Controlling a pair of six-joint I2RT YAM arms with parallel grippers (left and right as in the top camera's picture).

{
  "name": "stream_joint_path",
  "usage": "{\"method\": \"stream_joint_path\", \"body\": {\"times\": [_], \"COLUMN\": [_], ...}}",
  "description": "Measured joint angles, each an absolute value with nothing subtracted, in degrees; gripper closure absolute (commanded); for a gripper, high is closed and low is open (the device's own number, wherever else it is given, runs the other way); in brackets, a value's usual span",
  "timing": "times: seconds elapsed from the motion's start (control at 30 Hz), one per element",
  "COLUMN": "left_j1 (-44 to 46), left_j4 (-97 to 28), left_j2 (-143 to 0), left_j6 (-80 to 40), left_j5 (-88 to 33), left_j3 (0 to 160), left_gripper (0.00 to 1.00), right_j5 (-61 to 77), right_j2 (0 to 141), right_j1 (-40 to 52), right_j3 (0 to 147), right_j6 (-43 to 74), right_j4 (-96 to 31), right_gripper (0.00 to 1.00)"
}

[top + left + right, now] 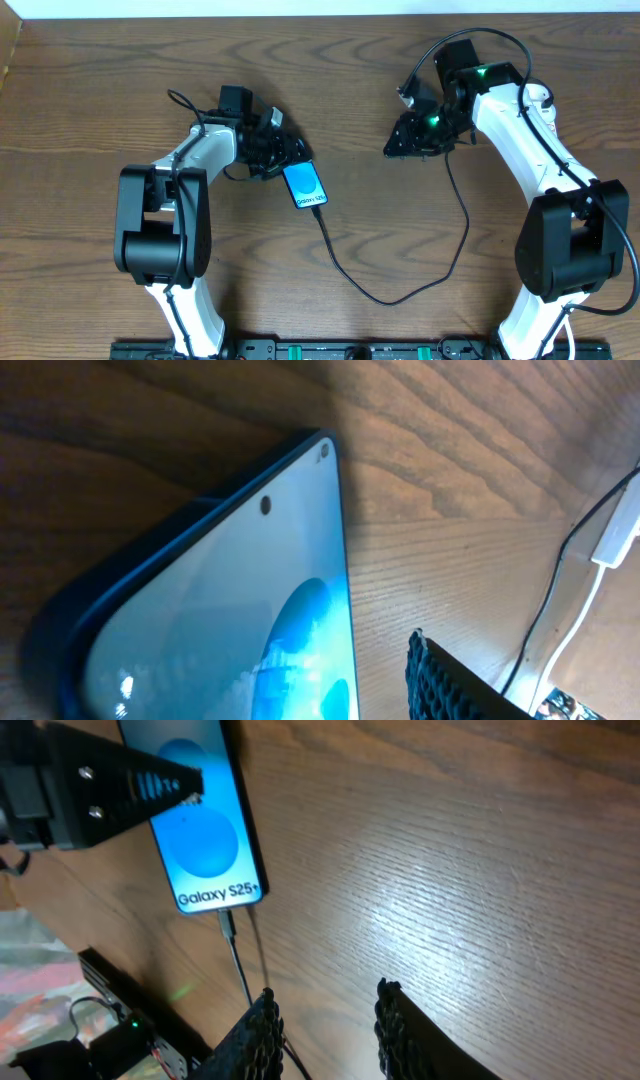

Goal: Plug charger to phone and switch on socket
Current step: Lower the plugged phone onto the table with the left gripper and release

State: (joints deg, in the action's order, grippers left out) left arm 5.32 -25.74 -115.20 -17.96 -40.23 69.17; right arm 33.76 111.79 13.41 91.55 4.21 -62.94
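Trailing charger (335, 262) seemingly plugged into phone (305, 184) | left gripper (283, 152) over phone's top — state unclear | right gripper (326, 995) parted

White shells and bulky black joints on the left arm (205, 145) and right arm (510, 120); black cables, green right-wrist lights (485, 72), ribbed black fingers (405, 1032)

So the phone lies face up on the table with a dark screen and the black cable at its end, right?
No. The phone screen is lit bright blue, not dark; the right wrist view shows it. It is face up, its top end raised off the table, black cable at its end.
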Motion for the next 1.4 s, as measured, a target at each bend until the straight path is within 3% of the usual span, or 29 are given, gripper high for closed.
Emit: {"method": "stream_joint_path", "body": {"times": [0.23, 0.4, 0.73, 0.9, 0.97, 1.1, 1.2, 1.4], "left_j1": [5.32, 5.34, 1.69, 0.27, 0.3, 0.34, 0.34, 0.34], "left_j4": [-25.74, -25.74, -31.77, -34.83, -34.98, -35.27, -35.46, -35.57], "left_j2": [-114.91, -114.54, -110.96, -98.32, -90.52, -77.73, -71.79, -64.95], "left_j6": [-17.96, -17.98, -17.96, -18.02, -18.2, -18.65, -18.65, -18.68], "left_j5": [-38.02, -37.06, -27.51, -24.67, -24.45, -23.99, -23.81, -23.79], "left_j3": [69.47, 69.54, 69.65, 69.04, 69.06, 69.06, 69.04, 69.04], "left_gripper": [0.41, 0.32, 0.3, 0.29, 0.04, 0.04, 0.04, 0.04], "right_j5": [32.01, 31.64, 31.42, 31.44, 31.4, 31.42, 31.05, 29.15], "right_j2": [111.79, 111.79, 111.79, 111.79, 111.79, 111.5, 108.97, 100.86], "right_j1": [13.41, 13.41, 13.41, 13.08, 12.38, 10.04, 7.31, 1.34], "right_j3": [91.55, 91.55, 91.55, 91.61, 92.27, 95.24, 96.99, 97.84], "right_j6": [3.81, 3.6, 1.17, -0.36, -1.58, -3.03, -3.95, -4.23], "right_j4": [-63.88, -63.92, -64.69, -64.4, -65.41, -66.85, -66.81, -67.22], "right_gripper": [0.66, 0.64, 0.67, 0.65, 0.65, 0.64, 0.5, 0.45]}}
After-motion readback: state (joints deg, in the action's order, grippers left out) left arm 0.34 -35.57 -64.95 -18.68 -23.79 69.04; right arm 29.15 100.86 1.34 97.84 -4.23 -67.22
